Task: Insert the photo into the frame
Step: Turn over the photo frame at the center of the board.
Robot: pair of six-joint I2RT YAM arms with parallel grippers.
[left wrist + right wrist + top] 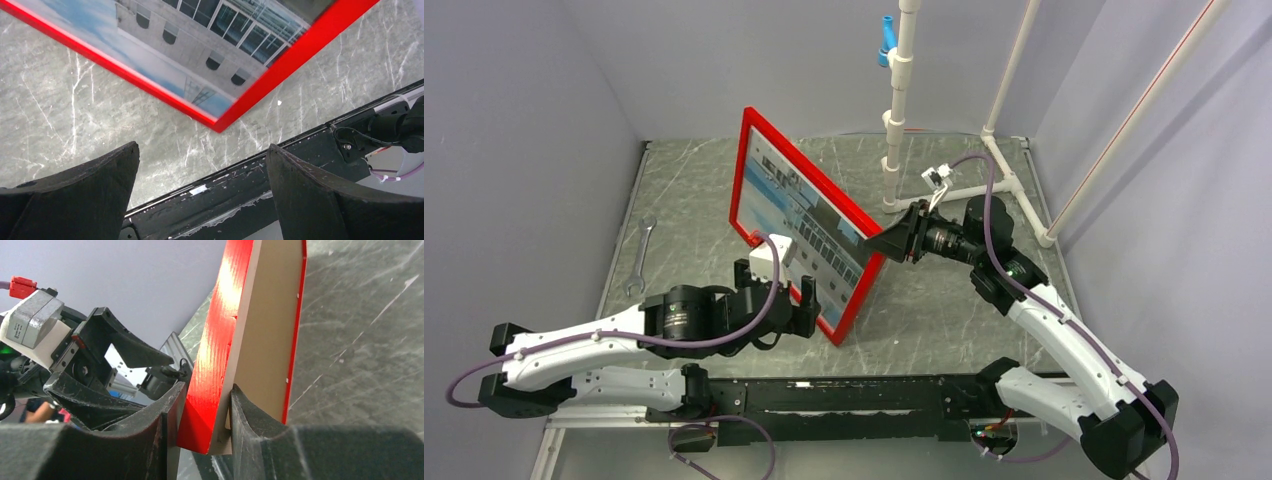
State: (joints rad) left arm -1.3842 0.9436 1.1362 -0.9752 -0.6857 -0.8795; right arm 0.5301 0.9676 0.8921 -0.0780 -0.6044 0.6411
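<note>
One thin-edged red rectangular frame [809, 175] stands tilted on its lower corner over the grey marbled table [944, 310]. One paper photo [799, 215] of a white building against blue sky sits in it, behind the pane. The right gripper [886, 245] has its jaws clenched on the frame's edge, one finger on the glossy red face and one on the tan back. The left gripper [202, 150] hangs just beside the lower corner, jaws spread wide, grasping nothing. One metal spanner [639, 255] lies at the table's left edge.
</note>
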